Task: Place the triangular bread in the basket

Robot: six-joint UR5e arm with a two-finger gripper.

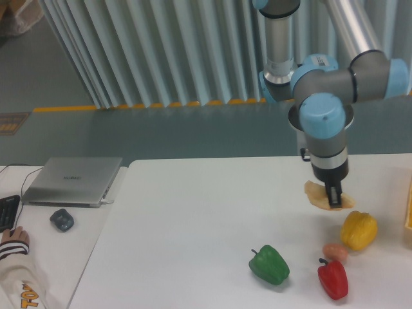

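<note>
The triangular bread, a pale tan wedge, hangs well above the white table at the right. My gripper points straight down and is shut on the bread, its dark fingers covering the slice's right part. The basket shows only as a narrow yellow-orange strip at the right edge of the picture, well to the right of the gripper.
Below the gripper lie a yellow bell pepper, a small pinkish egg-like lump, a red pepper and a green pepper. On the left stand a laptop, a mouse and a person's hand.
</note>
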